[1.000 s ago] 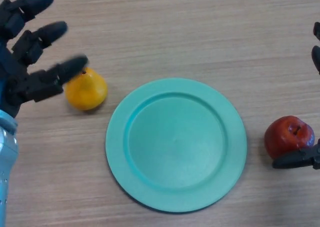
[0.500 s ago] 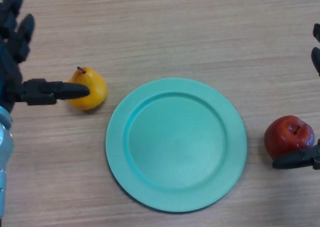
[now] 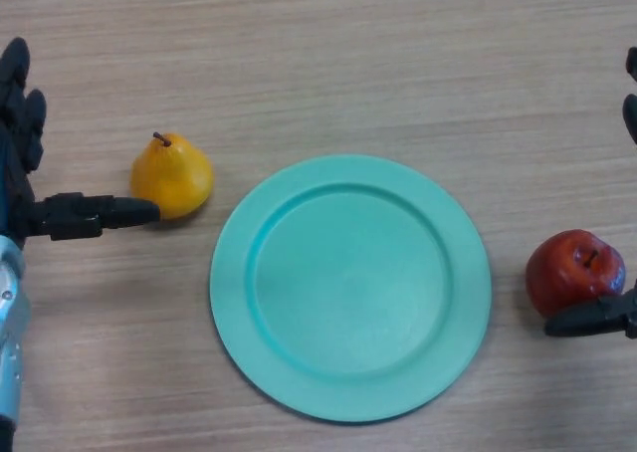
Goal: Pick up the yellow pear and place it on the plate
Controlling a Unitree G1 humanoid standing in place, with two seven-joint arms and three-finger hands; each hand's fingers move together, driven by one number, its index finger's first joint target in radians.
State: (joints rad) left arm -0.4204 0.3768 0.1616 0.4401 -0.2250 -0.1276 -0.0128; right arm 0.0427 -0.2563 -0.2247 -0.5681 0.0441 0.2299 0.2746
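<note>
**Pear untouched; left hand has dropped back to its side**

Pear [image 3: 172, 176] sits upright on the counter [image 3: 398, 54], stem up, just left of the plate [image 3: 350, 288] and not touching its rim. Same spot as a second ago, no shift.

Left hand [image 3: 30, 188]: a second ago its spread fingers hung over the pear, one covering the top of it. Since then it has drawn back toward the left edge and come lower. Now the thumb [image 3: 105, 214] lies level, its tip at the pear's lower left side; whether it touches or only overlaps in this view, I cannot say. The fingers stand straight at the left edge, well apart from the fruit. Hand is spread, holding nothing.

Right hand [image 3: 597, 318]: only partly in frame at the right edge, one digit beside a red apple [image 3: 575, 271]. Unmoved over the second. It is open, holding nothing.

Reading: likely a re-approach from the side in place of the top-down reach. No grasp yet, so the task is at its first step. Plate is bare. Next needs the fingers brought round the pear's far side before closing.
</note>
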